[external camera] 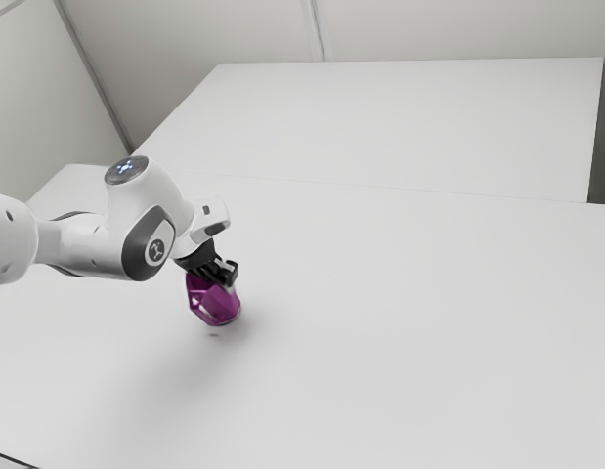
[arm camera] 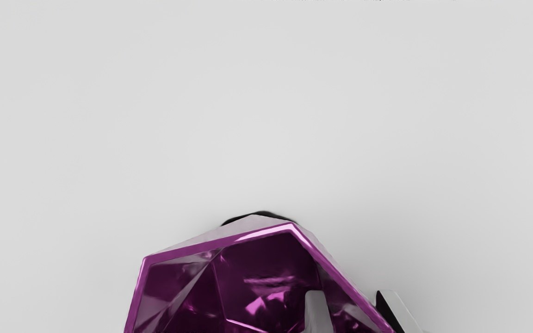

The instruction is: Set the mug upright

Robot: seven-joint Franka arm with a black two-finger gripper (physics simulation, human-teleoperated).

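On the desk [external camera: 410, 322], toward the exterior view's left: one white jointed arm [external camera: 82, 244], with dark grey trim, reaching in from that side and ending in a black claw [external camera: 227, 277], pointed down at an angle.

Item, one mug [external camera: 213, 301]: purple, glossy, faceted sides. Located directly below the claw and touching it; tilted in the exterior view. A small dark patch [external camera: 213, 335] marks the desk just below the mug, apart from its lower edge. No part of the mug bears on the desk.

Claw, condition: pinching the wall of the mug, one finger [arm camera: 318, 312] inside the opening, the other [arm camera: 397, 310] against the outer face. In the wrist view, the angular rim and the dark purple interior face the camera.

Background: pale walls [external camera: 458, 27]; a dark thin line [external camera: 11, 458] at the near corner, exterior view's left.
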